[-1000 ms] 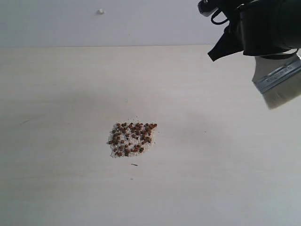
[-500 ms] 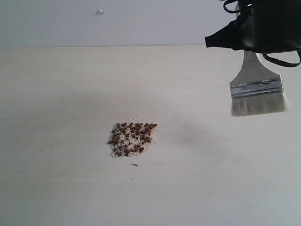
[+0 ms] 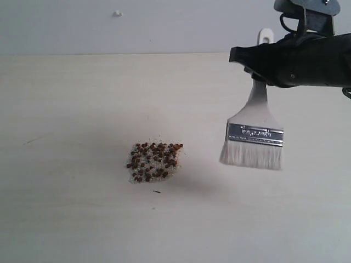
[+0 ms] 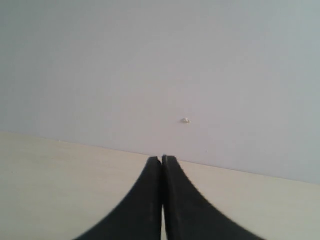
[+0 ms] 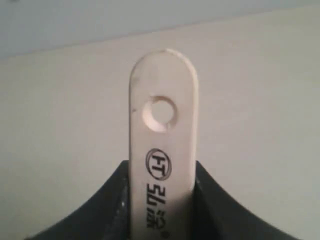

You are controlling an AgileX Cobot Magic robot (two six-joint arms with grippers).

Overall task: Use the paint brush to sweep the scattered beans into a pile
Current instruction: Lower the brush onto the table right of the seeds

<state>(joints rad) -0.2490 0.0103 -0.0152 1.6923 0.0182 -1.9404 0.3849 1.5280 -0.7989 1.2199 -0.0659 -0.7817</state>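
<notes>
The beans (image 3: pixel 159 153) lie gathered in one dense pile (image 3: pixel 155 163) near the middle of the pale desk (image 3: pixel 66 219), reddish-brown grains mixed with whitish crumbs (image 3: pixel 164 174) that show most along the pile's near edge. A thin dark sliver (image 3: pixel 157 192) lies on the desk just beside the pile on its near side. To the right of the pile, and apart from it, hangs the paint brush (image 3: pixel 253 139), held upright with its handle up and its off-white bristles (image 3: pixel 251 155) pointing down at the desk; the silver ferrule (image 3: pixel 255 135) sits a little tilted, lower on its right end. The bristle tips hang clear of the desk. The right hand (image 5: pixel 161 200) grips the brush by its handle, a black finger pressed on each side of the wood, and the rounded handle end with its hole (image 5: pixel 162 112) and a black printed mark sticks out past the fingers. The left hand (image 4: pixel 161 161) is closed with its two black tips touching and nothing between them, held over the desk and facing the grey wall (image 3: pixel 164 27), where a small white speck (image 3: pixel 117 13) shows.
</notes>
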